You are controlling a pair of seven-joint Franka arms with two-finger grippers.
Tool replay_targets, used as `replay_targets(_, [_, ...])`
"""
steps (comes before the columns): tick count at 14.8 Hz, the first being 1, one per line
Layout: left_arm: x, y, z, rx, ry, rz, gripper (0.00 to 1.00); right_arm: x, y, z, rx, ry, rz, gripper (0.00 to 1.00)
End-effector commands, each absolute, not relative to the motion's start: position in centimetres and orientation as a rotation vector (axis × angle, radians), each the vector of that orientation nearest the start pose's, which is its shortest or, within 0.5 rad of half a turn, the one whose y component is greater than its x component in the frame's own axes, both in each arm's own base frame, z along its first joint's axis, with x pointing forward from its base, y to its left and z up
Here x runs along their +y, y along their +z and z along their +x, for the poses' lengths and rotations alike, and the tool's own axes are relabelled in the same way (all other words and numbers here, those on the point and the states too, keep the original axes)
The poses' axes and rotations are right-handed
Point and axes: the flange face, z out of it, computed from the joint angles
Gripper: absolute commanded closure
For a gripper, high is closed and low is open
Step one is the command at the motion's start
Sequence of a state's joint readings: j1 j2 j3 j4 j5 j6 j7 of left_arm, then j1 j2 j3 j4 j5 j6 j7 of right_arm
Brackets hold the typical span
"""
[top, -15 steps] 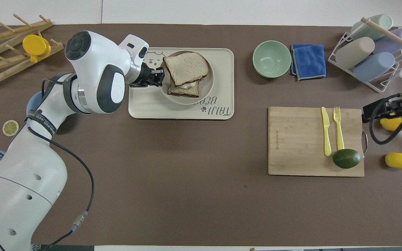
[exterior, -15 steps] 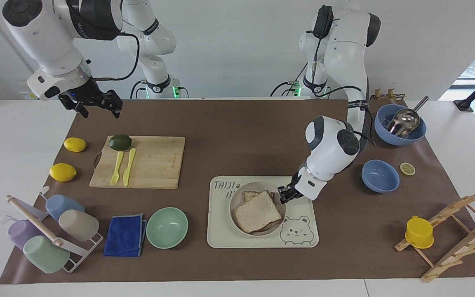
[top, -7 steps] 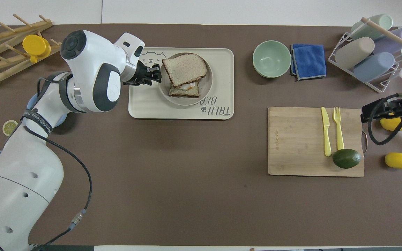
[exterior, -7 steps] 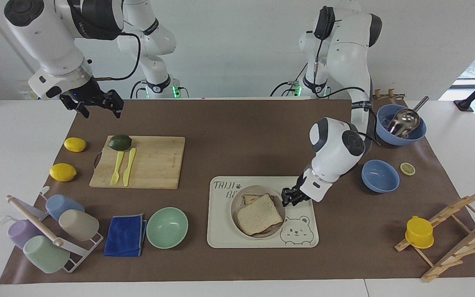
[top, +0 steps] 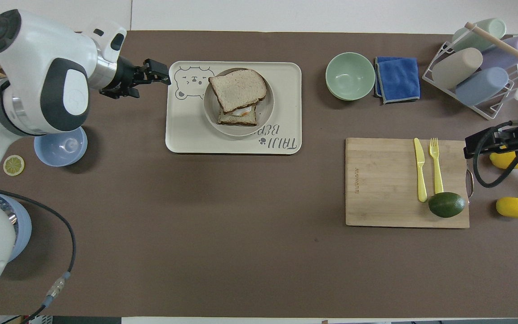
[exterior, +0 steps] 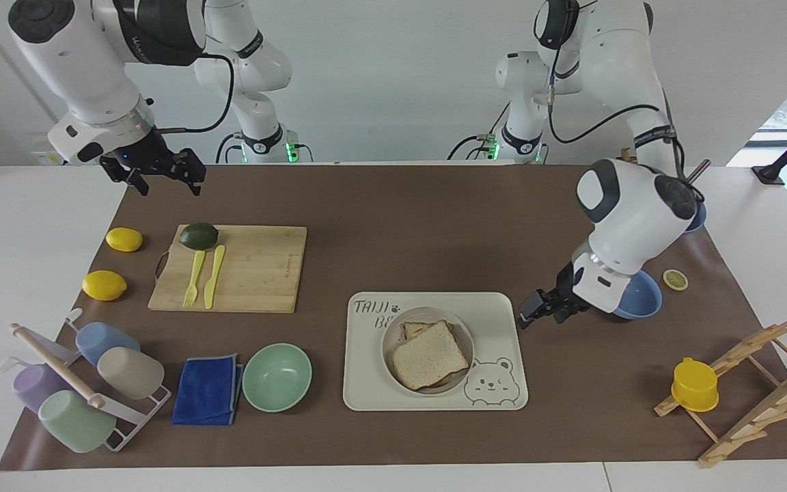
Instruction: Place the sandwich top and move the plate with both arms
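Sandwich top [exterior: 429, 354] on plate [exterior: 391, 339], well apart from open left pincer [exterior: 539, 313].

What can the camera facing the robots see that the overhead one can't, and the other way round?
Only the facing view: the yellow plastic cup on the wooden peg rack; from overhead the left arm covers it. Only the overhead view: something white and orange peeking from under the pale speckled bread slice. Both: that slice tops the sandwich on the round beige plate on the cream bear tray, with the left gripper, fingers open, beside the tray.
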State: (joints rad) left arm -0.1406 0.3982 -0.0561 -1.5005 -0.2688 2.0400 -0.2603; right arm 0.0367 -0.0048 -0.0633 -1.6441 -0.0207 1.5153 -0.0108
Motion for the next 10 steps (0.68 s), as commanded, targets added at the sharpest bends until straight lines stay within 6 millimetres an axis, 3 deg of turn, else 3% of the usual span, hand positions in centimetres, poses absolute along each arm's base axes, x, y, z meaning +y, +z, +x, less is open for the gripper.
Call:
replay_targets(1, [-12.4,50.0,65.2,-0.242,-0.137,-3.338,0.00,-1.7,59.2,54.5,0.002,0.175,-3.154,0.00])
replay_targets(4, [-10.9,54.3,63.0,-0.181,-0.150,-3.235,0.00,-1.7,59.2,54.4,0.002,0.175,-3.154,0.00])
replay_targets(5, [-9.2,56.4,61.9,-0.209,-0.146,-3.228,0.00,-1.7,59.2,54.4,0.002,0.177,-3.153,0.00])
replay_targets(10, [-7.2,64.1,54.3,-0.185,0.026,-3.128,0.00,-1.6,59.3,54.4,0.000,0.173,-3.154,0.00])
